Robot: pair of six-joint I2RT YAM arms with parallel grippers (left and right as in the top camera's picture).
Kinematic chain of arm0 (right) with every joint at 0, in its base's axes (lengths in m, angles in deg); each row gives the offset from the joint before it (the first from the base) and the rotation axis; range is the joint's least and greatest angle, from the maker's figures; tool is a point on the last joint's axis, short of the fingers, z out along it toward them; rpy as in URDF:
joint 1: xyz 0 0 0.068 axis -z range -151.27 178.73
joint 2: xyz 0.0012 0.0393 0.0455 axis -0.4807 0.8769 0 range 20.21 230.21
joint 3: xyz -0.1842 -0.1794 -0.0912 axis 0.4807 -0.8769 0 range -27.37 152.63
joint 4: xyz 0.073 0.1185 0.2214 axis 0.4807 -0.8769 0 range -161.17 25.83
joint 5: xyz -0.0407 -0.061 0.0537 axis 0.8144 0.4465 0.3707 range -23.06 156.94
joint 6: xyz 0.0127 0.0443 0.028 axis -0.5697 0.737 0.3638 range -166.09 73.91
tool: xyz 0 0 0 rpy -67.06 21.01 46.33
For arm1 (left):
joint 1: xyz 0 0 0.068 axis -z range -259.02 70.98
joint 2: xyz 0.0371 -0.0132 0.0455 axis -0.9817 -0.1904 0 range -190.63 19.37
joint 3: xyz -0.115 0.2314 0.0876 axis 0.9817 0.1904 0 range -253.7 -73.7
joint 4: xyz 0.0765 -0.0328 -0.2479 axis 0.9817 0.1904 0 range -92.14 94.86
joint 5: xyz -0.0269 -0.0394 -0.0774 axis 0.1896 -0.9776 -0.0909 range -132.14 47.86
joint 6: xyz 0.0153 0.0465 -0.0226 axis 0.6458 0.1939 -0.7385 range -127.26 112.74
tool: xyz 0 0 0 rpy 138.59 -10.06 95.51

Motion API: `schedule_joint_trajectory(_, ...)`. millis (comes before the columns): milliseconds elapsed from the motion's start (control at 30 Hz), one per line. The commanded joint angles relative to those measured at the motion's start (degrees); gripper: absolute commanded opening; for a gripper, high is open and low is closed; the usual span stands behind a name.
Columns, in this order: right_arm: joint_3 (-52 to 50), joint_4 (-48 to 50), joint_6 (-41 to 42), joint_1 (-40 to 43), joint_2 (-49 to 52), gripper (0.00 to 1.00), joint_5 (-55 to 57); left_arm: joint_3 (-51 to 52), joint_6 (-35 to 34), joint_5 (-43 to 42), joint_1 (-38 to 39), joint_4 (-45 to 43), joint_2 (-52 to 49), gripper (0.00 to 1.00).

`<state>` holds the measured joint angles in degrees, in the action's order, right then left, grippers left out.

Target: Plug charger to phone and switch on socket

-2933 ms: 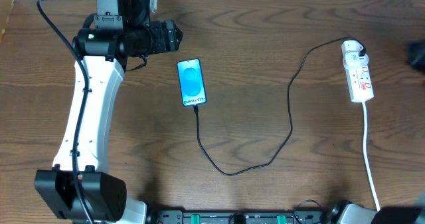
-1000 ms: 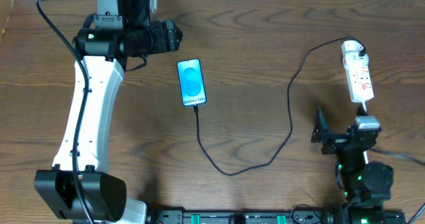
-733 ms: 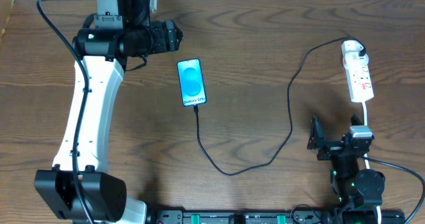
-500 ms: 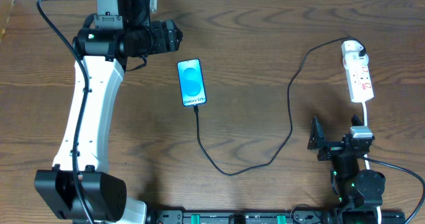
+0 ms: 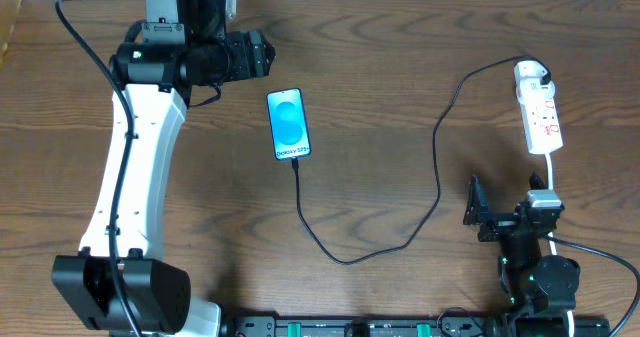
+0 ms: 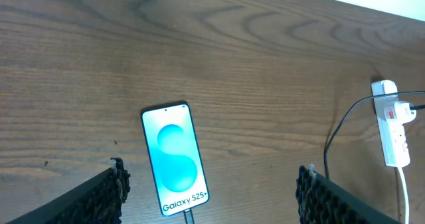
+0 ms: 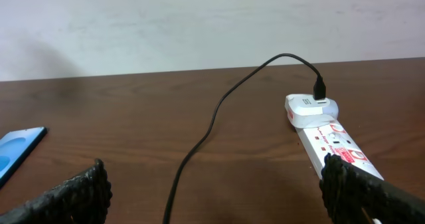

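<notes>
The phone (image 5: pixel 289 124) lies face up left of the table's middle, its screen lit blue. The charger's black cable (image 5: pixel 438 177) runs from the phone's bottom edge in a loop to a white adapter (image 5: pixel 530 75) on the far end of the socket (image 5: pixel 540 117), a white power strip at the right. My left gripper (image 5: pixel 266 55) hangs open beyond and left of the phone. In the left wrist view the phone (image 6: pixel 174 159) shows between the open fingers of that gripper (image 6: pixel 212 184). My right gripper (image 5: pixel 507 199) is open, in front of the socket. In the right wrist view, that gripper (image 7: pixel 214 177) faces the socket (image 7: pixel 332 141).
The power strip's white cord (image 5: pixel 556 227) runs toward the front edge past my right arm. The left arm's white link (image 5: pixel 130 177) spans the table's left side. A pale wall (image 7: pixel 199 24) stands behind the table's far edge.
The right arm came in from the right edge, moved left and toward the front edge, then stayed still. The left arm, phone and cable have not moved.
</notes>
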<state>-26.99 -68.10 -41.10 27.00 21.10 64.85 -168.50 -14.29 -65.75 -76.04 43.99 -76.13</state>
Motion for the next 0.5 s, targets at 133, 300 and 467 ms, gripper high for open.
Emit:
schedule_joint_trajectory(133, -0.07, -0.31, 0.52, -0.46, -0.5, 0.99, 0.46, -0.13, 0.79, 0.33, -0.28, 0.13, 0.04, 0.82)
schedule_joint_trajectory(300, -0.07, -0.31, 0.52, -0.46, -0.5, 0.99, 0.46, -0.13, 0.79, 0.33, -0.28, 0.13, 0.04, 0.82)
schedule_joint_trajectory(467, -0.07, -0.31, 0.52, -0.46, -0.5, 0.99, 0.46, -0.09, 0.96, 1.05, -0.35, 0.13, 0.55, 0.82)
